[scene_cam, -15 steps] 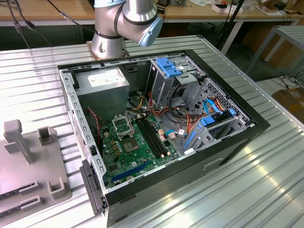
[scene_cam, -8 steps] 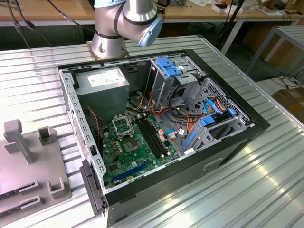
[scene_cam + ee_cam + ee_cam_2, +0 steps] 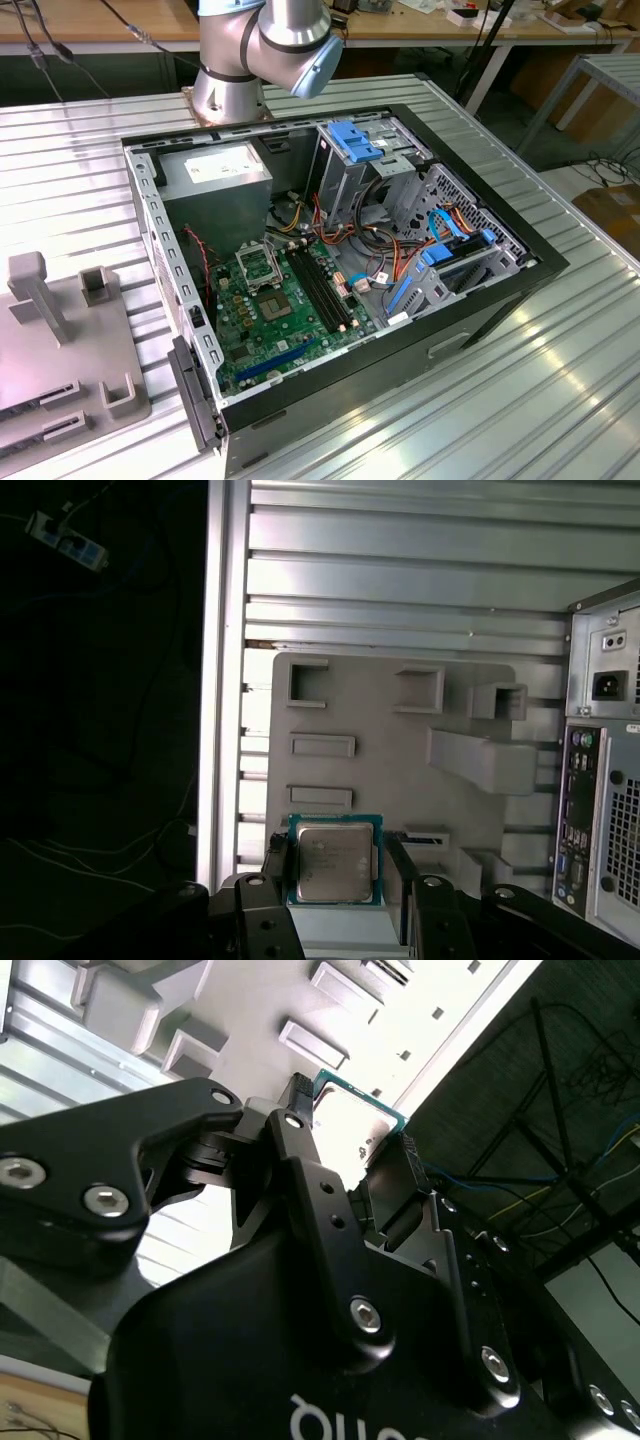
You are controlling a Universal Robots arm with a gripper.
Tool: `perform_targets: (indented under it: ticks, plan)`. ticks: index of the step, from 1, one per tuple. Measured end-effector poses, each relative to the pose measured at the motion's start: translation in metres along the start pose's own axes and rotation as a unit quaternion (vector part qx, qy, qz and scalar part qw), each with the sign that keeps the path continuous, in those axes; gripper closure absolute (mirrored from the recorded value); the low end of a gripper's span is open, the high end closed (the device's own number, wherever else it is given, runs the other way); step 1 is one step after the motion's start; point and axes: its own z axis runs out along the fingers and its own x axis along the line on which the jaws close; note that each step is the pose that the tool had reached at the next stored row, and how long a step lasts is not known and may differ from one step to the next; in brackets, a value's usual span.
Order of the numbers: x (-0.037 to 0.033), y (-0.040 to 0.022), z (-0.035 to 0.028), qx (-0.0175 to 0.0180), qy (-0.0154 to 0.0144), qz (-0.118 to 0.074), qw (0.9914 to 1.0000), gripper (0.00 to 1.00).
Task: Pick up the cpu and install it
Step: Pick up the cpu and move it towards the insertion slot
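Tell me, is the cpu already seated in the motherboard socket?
No, in the first wrist view the cpu is clamped in the gripper, with the grey fixture plate behind it.

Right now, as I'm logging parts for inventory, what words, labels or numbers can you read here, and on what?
Small flat square chip with a grey metal top, held between the fingers of the black hand: faint print, too blurred to read.
White label on the grey power supply box: too small to read.
White letters on the hand's body: cut off at the picture's edge, unreadable.
Nothing can be quoted.
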Motion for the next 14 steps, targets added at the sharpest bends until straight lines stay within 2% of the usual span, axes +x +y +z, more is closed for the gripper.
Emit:
perform_targets:
  ticks: [8,14]
  plan:
    - [0.0001,0.0000,-0.0059,-0.0002,-0.0001,0.000,1.00000,0.53]
    - [0.0001,0.0000,-0.0064,-0.0001,0.0000,0.000,1.00000,0.53]
